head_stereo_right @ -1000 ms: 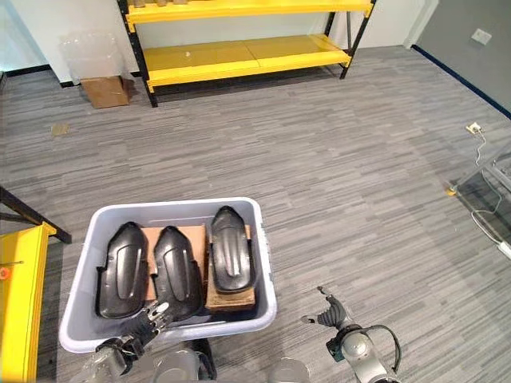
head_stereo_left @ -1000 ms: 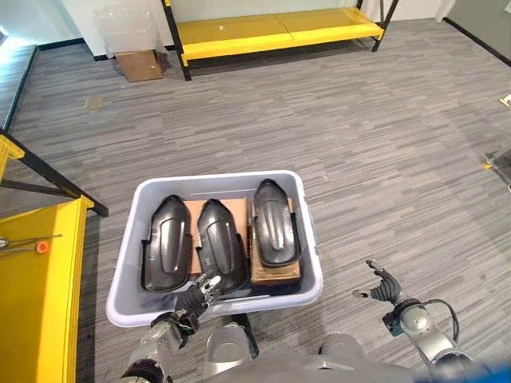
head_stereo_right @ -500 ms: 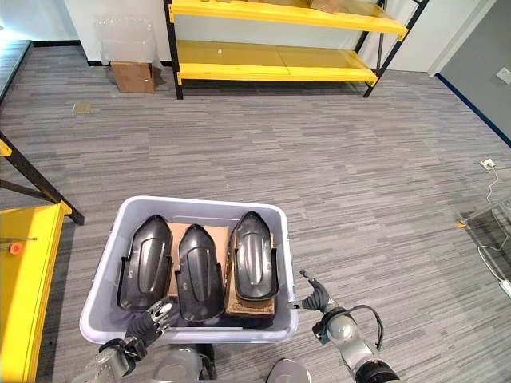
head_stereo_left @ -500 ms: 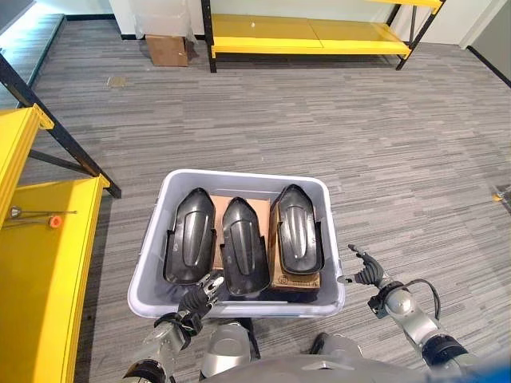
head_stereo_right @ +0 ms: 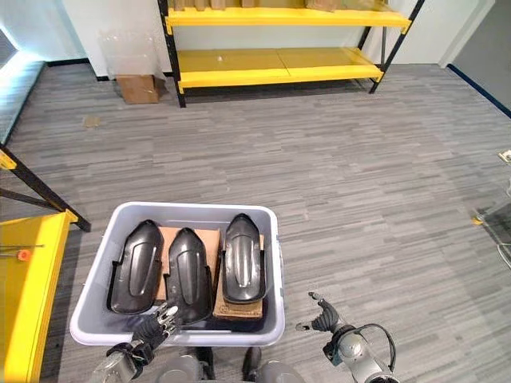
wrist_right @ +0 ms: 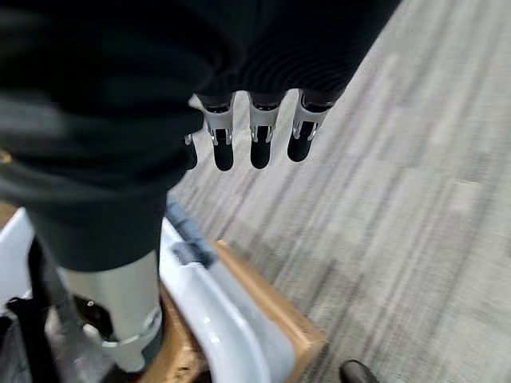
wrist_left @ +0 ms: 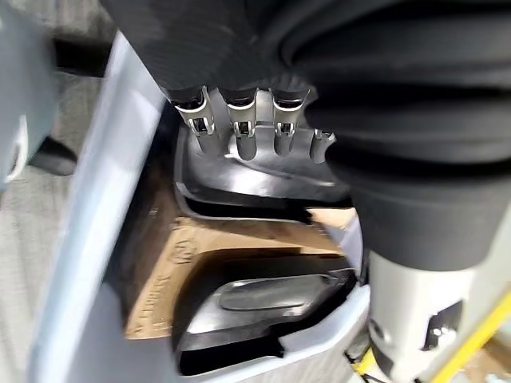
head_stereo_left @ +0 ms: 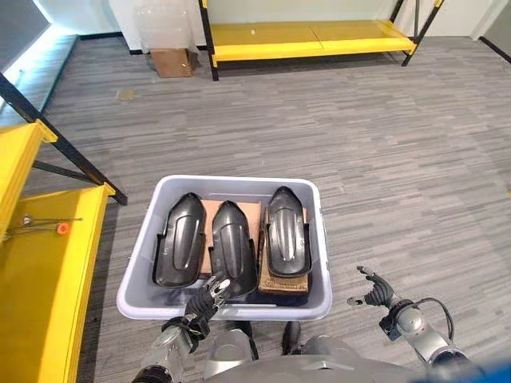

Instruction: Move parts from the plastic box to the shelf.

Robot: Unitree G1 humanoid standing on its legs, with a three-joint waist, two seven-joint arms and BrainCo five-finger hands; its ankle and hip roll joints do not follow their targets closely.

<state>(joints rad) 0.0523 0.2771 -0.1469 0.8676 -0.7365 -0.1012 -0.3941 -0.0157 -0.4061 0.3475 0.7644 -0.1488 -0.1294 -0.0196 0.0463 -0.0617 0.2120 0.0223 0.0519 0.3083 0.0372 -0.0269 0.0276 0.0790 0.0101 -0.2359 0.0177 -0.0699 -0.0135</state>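
Both hands spread and empty at the near side of the plastic box.

The left hand (head_stereo_left: 206,297), fingers straight, reaches over the near rim of the grey plastic box (head_stereo_left: 140,264), above the middle of three black parts (head_stereo_left: 232,257) lying side by side on brown cardboard (head_stereo_left: 210,211). The right hand (head_stereo_left: 373,290) hovers over carpet to the box's right. One yellow shelf (head_stereo_right: 275,62) stands far, another (head_stereo_left: 36,287) left. No writing is legible.

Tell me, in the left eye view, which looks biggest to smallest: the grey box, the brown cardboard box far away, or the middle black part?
1. Grey plastic box
2. Middle black part
3. Cardboard box, but it sits much farther away, so its small look may mislead.
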